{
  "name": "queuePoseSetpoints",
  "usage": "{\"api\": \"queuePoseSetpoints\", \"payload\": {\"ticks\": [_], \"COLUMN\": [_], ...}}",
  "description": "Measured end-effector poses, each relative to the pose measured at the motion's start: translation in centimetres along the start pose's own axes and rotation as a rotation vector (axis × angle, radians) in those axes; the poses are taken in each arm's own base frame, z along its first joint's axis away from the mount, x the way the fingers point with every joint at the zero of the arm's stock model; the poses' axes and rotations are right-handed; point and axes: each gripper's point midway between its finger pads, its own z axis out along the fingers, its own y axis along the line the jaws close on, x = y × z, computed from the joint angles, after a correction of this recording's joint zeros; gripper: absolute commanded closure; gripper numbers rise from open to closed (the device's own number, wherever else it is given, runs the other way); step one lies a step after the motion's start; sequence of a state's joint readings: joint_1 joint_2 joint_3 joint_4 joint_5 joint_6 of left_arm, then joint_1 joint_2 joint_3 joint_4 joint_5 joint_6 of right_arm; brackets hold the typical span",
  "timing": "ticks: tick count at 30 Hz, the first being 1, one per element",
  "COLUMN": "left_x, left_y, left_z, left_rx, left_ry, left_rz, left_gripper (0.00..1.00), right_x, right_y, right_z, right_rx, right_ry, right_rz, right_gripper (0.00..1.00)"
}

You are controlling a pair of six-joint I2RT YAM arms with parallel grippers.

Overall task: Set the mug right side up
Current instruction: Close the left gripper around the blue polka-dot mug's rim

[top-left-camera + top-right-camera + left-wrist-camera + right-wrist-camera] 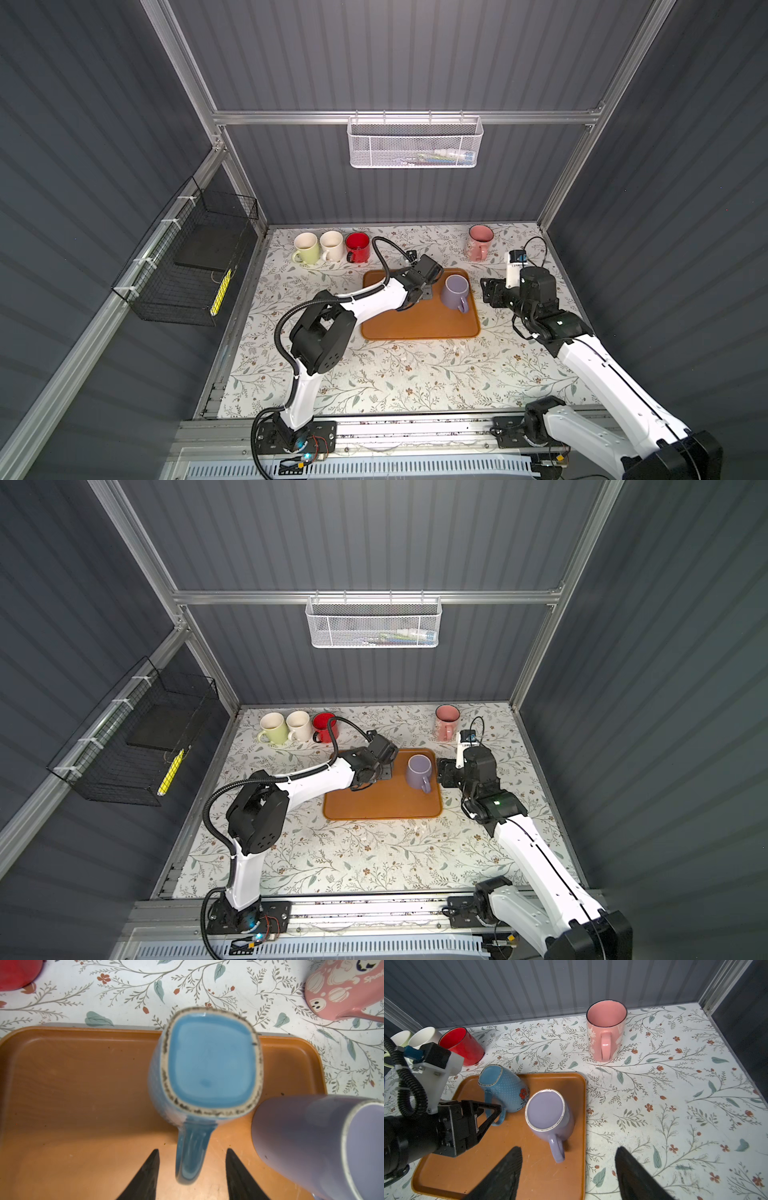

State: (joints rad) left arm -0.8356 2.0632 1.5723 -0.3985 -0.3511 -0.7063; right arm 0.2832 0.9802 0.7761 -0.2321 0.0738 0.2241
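on the orange tray (415,324) at the middle of both top views, the blue mug (209,1059) sits base-up, my left gripper (192,1149) open astride its handle (193,1138), surely the best lever for flipping it, while my right gripper (568,1147) hangs open by the purple mug (548,1111).

left arm (374,301): white links, black joints | hose (406,1078): black corrugated | left tool (192,1150): black

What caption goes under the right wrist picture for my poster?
Left gripper straddles the handle of the upside-down blue mug on the orange tray, beside an upside-down purple mug.
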Motion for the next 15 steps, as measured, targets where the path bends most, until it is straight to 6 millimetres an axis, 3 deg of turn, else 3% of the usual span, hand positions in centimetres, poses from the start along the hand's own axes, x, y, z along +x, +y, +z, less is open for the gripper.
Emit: {"api": "queuePoseSetpoints", "payload": {"ticks": [8, 15], "left_x": [1.3, 1.8], "left_y": [0.1, 0.0], "left_z": [2.1, 2.6], "left_rx": [-0.029, -0.033], "left_ry": [0.049, 0.071], "left_rz": [0.058, 0.076], "left_gripper": [0.49, 0.49], "right_x": [0.0, 0.2], "right_y": [0.0, 0.0], "right_z": [0.0, 0.3], "right_rx": [0.001, 0.002], "right_ry": [0.001, 0.009], "right_rz": [0.0, -0.001], "right_gripper": [0.27, 0.27]}}
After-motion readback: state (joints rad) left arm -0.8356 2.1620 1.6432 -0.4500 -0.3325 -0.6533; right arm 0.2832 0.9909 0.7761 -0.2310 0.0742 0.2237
